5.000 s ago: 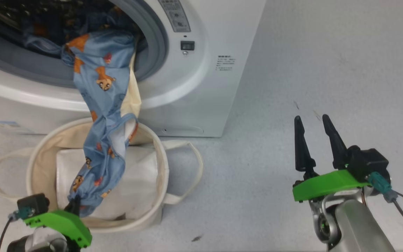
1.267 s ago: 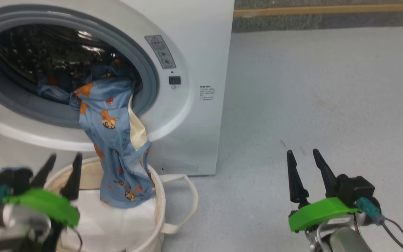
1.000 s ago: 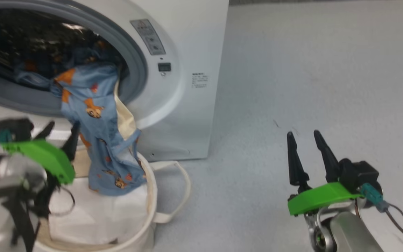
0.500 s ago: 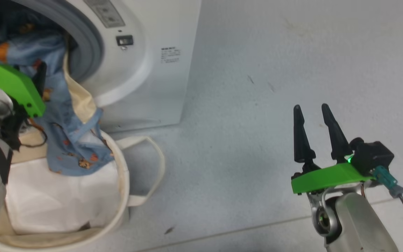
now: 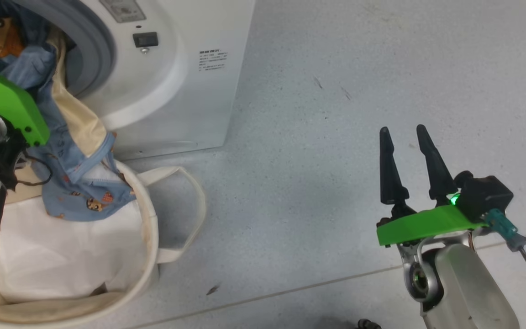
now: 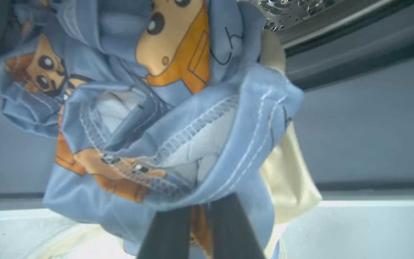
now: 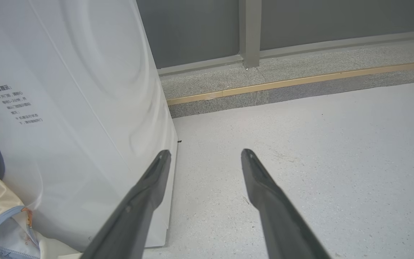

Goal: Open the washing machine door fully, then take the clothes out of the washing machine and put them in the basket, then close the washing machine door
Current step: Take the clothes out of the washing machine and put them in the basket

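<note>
Floor (image 5: pixel 336 68): pale grey, speckled, with one thin seam line near the robot.

Washing machine (image 5: pixel 171 91): stood on the floor at the upper left of the head view. The opening was uncovered and the grey gasket (image 5: pixel 101 50) was exposed. The perforated drum (image 6: pixel 289 7) was visible in the left wrist view.

Basket (image 5: pixel 152 233): sat on the floor just beside the machine's front lower edge, below the opening. One loop handle (image 5: pixel 200 205) lay out toward the robot's right.

Sheet (image 5: pixel 57 256): white, folded, lying across the inside of the basket.

Clothes (image 5: pixel 69 192): one blue printed garment hung out of the drum over the gasket lip. Its lower end rested on the sheet at the basket's far rim. More printed cloth lay inside the drum.

Left gripper (image 6: pixel 199 208): at the mouth of the drum, fingers pressed together and pinching a bunched fold of the garment.

Right gripper (image 5: pixel 402 130): fingers spread and holding nothing. It hung over bare floor, well apart from the basket and to the right of the machine.
</note>
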